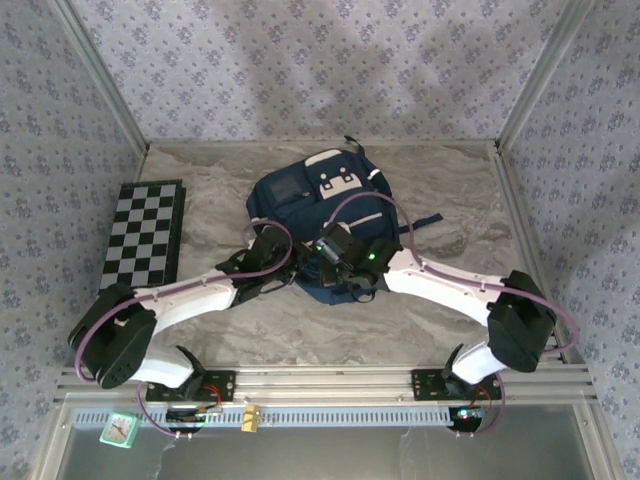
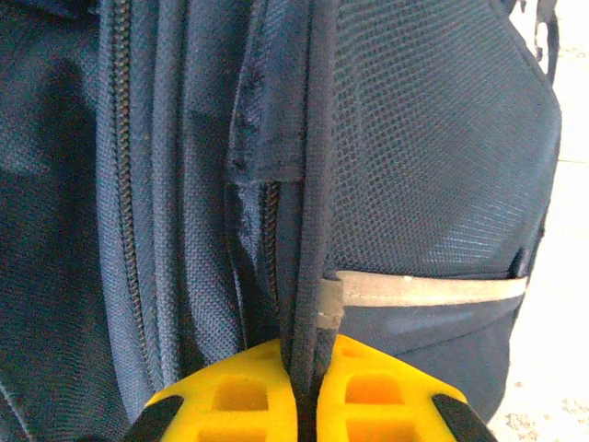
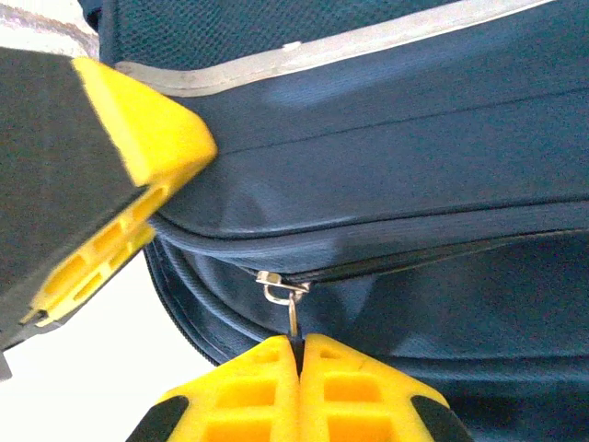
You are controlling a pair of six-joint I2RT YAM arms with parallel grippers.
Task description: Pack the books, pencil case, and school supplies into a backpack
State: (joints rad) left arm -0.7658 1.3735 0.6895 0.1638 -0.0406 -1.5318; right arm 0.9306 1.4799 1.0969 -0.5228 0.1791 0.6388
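Navy backpack (image 1: 318, 195) lies mid-desk (image 1: 450, 190), near edge facing the arms. At that edge the left pincer (image 2: 304, 391) is clamped shut on a fabric ridge (image 2: 308, 230) beside the zip, bracing. The right pincer (image 3: 299, 382) is closed tight on the metal zip pull (image 3: 292, 318). Step in hand, likely: running the zipper. To do it well, hold the braced fabric taut against the pull, draw the tab along the track rather than upward, and go slow round the corner so nothing snags.
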